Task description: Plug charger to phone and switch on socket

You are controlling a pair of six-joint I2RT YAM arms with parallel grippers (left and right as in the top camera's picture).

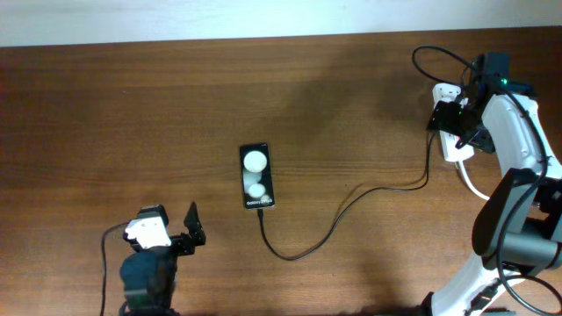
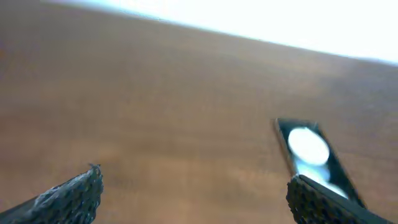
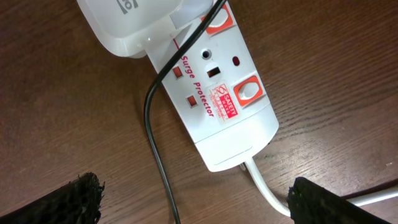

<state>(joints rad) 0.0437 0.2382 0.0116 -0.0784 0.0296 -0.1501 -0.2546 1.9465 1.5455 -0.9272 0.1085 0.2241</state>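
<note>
The black phone (image 1: 255, 175) lies flat mid-table with two white blobs on its face; it shows blurred in the left wrist view (image 2: 308, 152). The thin black charger (image 1: 351, 204) runs from the phone's near end in a curve to the right, up to the white socket (image 1: 455, 147). Its tip touches the phone's end; I cannot tell whether it is inserted. My right gripper (image 1: 452, 130) hovers open over the socket (image 3: 217, 93), with the charger cable (image 3: 155, 124) between its fingers (image 3: 71, 200). My left gripper (image 1: 193, 226) stands open, near-left of the phone, holding nothing (image 2: 193, 199).
A white adapter (image 3: 130, 25) is plugged into the socket's far end. Red rocker switches (image 3: 247, 90) sit on the strip's face. The thick white cord (image 3: 267, 186) leaves its near end. The robots' black cables (image 1: 439, 57) loop at the back right.
</note>
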